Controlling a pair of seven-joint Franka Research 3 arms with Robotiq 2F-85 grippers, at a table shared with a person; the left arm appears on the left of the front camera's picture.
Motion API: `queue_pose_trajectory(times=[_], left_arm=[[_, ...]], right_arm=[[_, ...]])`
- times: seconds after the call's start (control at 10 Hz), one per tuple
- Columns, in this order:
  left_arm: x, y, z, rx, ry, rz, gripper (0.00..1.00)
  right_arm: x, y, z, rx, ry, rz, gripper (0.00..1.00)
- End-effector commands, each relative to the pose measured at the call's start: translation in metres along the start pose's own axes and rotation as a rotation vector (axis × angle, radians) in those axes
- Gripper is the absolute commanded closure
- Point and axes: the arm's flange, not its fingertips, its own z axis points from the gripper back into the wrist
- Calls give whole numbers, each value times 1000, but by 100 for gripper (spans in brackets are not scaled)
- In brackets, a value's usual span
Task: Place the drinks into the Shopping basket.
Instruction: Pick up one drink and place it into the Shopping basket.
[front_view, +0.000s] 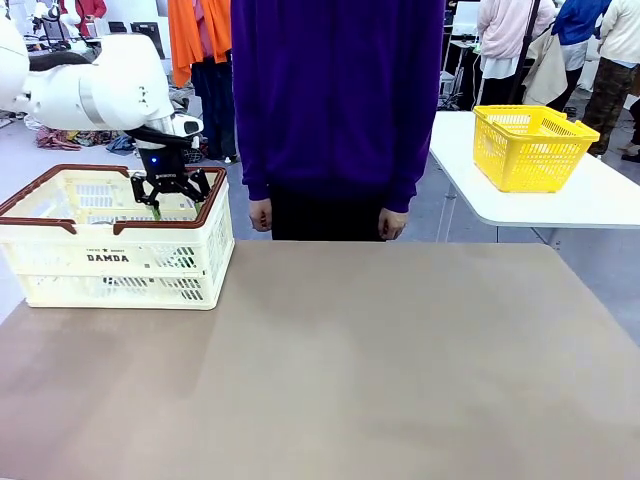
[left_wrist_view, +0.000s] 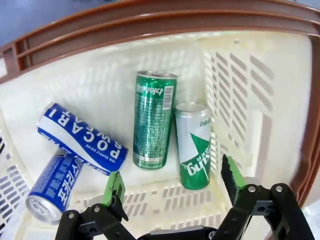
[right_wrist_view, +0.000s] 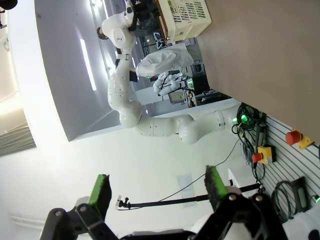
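shopping basket (front_view: 60, 262), table's left: four drinks lie inside, two green cans (left_wrist_view: 152, 120), two blue pocari cans (left_wrist_view: 82, 139). left gripper (front_view: 170, 205) over its rim, jaws spread, empty; lift straight up, clear of the brown handle. right gripper (right_wrist_view: 157, 192) spread, empty. person opposite; yellow basket (front_view: 528, 148) well apart.

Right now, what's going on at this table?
The left pincer hangs open over the white basket, holding nothing. In the basket lie four cans on their sides: two green cans next to each other and two blue cans, one lying partly over the other. The right pincer is open too, away from the table and pointing off it. A person stands at the far side, arms down.
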Motion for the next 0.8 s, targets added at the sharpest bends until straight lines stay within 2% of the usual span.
queue_pose_trajectory(times=[0.0, 0.4, 0.5, 0.7], left_arm=[[-17, 4, 24, -86, -2, -75, 0], [-81, 19, 134, -399, 11, -296, 0], [-91, 36, 159, -439, -30, -263, 0], [-105, 83, 208, -549, -37, -250, 0]], right_arm=[[-3, 6, 1, 6, 4, -20, 0], [-3, 6, 1, 6, 4, -20, 0], [-3, 6, 1, 6, 4, -20, 0], [-3, 6, 1, 6, 4, -20, 0]])
